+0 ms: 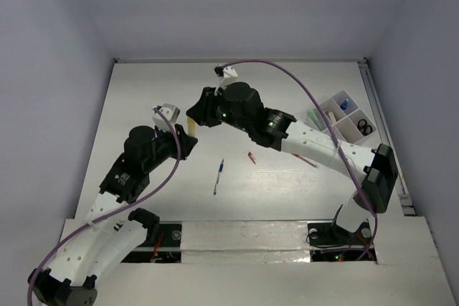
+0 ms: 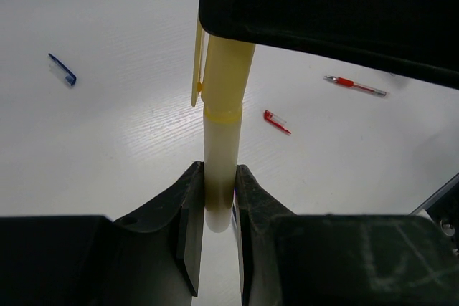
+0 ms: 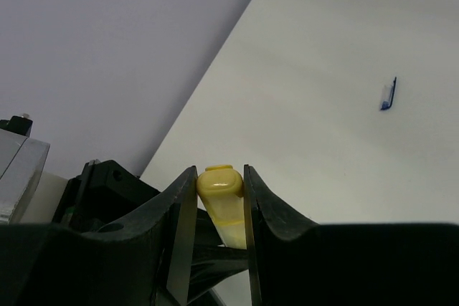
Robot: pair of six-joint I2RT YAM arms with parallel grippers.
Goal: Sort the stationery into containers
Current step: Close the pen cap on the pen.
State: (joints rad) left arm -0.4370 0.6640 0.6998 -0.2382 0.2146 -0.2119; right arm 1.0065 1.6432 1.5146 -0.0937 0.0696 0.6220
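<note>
The pale yellow marker [image 1: 192, 128] is held off the table between both grippers. My left gripper [image 2: 219, 198] is shut on its white lower end [image 2: 219, 155]. My right gripper [image 3: 220, 185] is shut on its yellow cap [image 3: 221, 190]. In the top view the left gripper [image 1: 188, 142] meets the right gripper [image 1: 196, 115] left of the table's middle. The blue-white pen [image 1: 218, 176], a tiny red bit [image 1: 252, 158] and the red pen [image 1: 305, 160] lie on the table. The white organiser tray [image 1: 337, 128] at the right holds the black scissors [image 1: 365, 127] and a mint green eraser [image 1: 315, 118].
The right arm stretches across the table from the tray side to the centre-left. Grey walls close in the table on the left, back and right. The two pens and red bit [image 2: 276, 121] show below in the left wrist view.
</note>
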